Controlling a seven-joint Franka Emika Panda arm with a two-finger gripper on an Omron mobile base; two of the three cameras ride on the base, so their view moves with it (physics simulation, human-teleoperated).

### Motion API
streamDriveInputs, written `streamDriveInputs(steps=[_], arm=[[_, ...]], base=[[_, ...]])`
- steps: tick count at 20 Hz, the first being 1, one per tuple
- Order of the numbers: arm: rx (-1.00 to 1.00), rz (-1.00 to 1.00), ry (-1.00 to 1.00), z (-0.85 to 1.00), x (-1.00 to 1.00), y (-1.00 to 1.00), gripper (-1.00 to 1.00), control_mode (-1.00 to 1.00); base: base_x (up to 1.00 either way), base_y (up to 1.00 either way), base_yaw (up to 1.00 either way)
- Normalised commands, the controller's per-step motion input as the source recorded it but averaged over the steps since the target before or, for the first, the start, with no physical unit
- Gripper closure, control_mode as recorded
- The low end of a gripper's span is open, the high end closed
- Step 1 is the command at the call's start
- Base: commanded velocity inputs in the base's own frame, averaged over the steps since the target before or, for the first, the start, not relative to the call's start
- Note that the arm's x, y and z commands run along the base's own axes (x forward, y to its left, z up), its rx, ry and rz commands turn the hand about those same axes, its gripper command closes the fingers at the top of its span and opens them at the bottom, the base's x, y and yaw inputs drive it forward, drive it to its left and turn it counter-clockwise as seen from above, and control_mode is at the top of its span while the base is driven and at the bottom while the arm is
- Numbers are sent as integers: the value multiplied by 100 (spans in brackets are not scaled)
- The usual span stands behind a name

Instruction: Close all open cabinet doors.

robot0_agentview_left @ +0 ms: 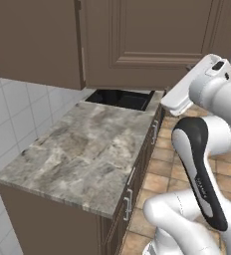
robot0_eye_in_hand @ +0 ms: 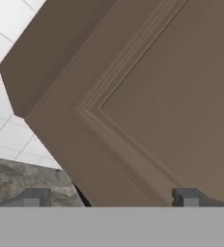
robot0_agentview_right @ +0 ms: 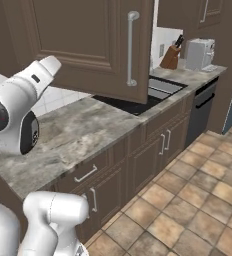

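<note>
A tall dark brown cabinet door with a recessed panel stands open, swung out over the counter, its vertical silver bar handle on the edge nearest the sink. In the left base view the same door hangs from the wall cupboard. The door's panel sits close in front of the hand camera. My gripper faces it, open, with its two dark fingertips set wide apart and nothing between them.
A marble counter runs below the door, with a sink under its far edge. A knife block and a grey appliance stand further along. A black dishwasher and tiled floor lie to the right.
</note>
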Motion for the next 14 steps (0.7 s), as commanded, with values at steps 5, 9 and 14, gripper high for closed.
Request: streamDriveInputs(steps=[5,9,14], arm=[[0,1,0,0,71,0,-100,-100],[2,3,0,0,78,-1,-100,-100],[7,3,0,0,83,-6,-100,-100]], base=[[0,0,0],[0,0,0],[0,0,0]])
